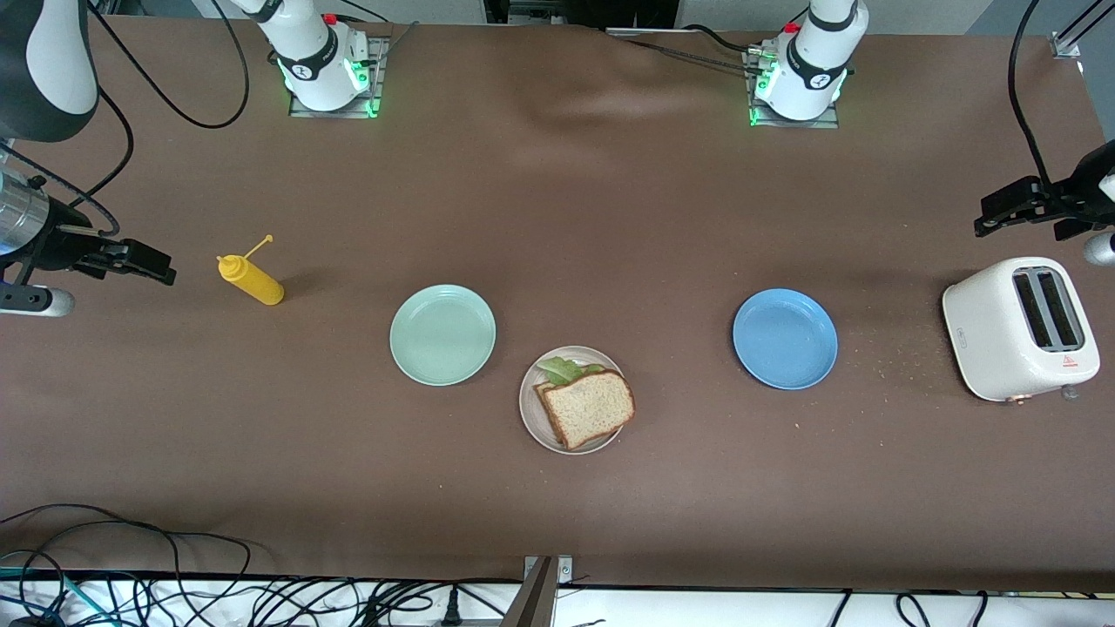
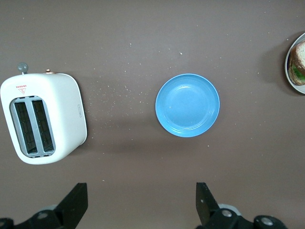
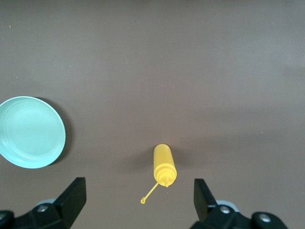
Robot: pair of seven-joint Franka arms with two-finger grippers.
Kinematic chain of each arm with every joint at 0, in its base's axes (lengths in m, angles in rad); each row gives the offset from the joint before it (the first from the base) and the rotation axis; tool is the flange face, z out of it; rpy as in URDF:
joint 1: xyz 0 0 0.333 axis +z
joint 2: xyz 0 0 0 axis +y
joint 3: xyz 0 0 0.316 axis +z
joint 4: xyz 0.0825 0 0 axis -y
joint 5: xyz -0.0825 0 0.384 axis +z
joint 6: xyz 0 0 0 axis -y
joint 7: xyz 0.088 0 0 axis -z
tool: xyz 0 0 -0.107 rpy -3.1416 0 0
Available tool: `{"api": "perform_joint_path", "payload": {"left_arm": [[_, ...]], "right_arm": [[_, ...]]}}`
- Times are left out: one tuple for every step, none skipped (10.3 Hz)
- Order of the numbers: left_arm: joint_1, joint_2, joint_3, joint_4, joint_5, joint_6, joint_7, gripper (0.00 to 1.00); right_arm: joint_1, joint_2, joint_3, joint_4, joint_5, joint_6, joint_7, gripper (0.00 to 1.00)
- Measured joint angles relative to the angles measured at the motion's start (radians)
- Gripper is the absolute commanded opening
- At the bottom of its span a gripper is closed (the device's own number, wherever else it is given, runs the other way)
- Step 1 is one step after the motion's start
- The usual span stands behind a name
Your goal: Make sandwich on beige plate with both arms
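Observation:
The sandwich (image 1: 591,407) lies on the beige plate (image 1: 528,409) at the middle of the table. Its top bread slice sits askew, and green lettuce (image 1: 564,370) pokes out from under it. An edge of that plate (image 2: 289,71) and the sandwich (image 2: 300,59) shows in the left wrist view. My left gripper (image 1: 989,219) hangs open and empty over the left arm's end of the table, above the toaster area, its fingers (image 2: 206,200) wide apart. My right gripper (image 1: 161,268) hangs open and empty over the right arm's end, with wide-spread fingers (image 3: 204,198), by the yellow bottle.
A mint-green plate (image 1: 442,334) and a blue plate (image 1: 785,339) flank the beige one, both bare. A white toaster (image 1: 1019,328) stands at the left arm's end, with crumbs (image 1: 897,357) beside it. A yellow squeeze bottle (image 1: 253,280) stands at the right arm's end. Cables run along the nearest table edge.

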Motion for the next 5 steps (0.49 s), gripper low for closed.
{"api": "perform_joint_path", "payload": {"left_arm": [[0.000,0.000,0.000,0.000,0.000,0.000,0.000,1.00],[0.000,0.000,0.000,0.000,0.000,0.000,0.000,1.00],[0.000,0.000,0.000,0.000,0.000,0.000,0.000,1.00],[0.000,0.000,0.000,0.000,0.000,0.000,0.000,1.00],[-0.001,0.000,0.000,0.000,0.000,0.000,0.000,1.00]], "right_arm": [[0.000,0.000,0.000,0.000,0.000,0.000,0.000,1.00],[0.000,0.000,0.000,0.000,0.000,0.000,0.000,1.00],[0.000,0.000,0.000,0.000,0.000,0.000,0.000,0.98],[0.000,0.000,0.000,0.000,0.000,0.000,0.000,0.99],[0.000,0.000,0.000,0.000,0.000,0.000,0.000,1.00]]}}
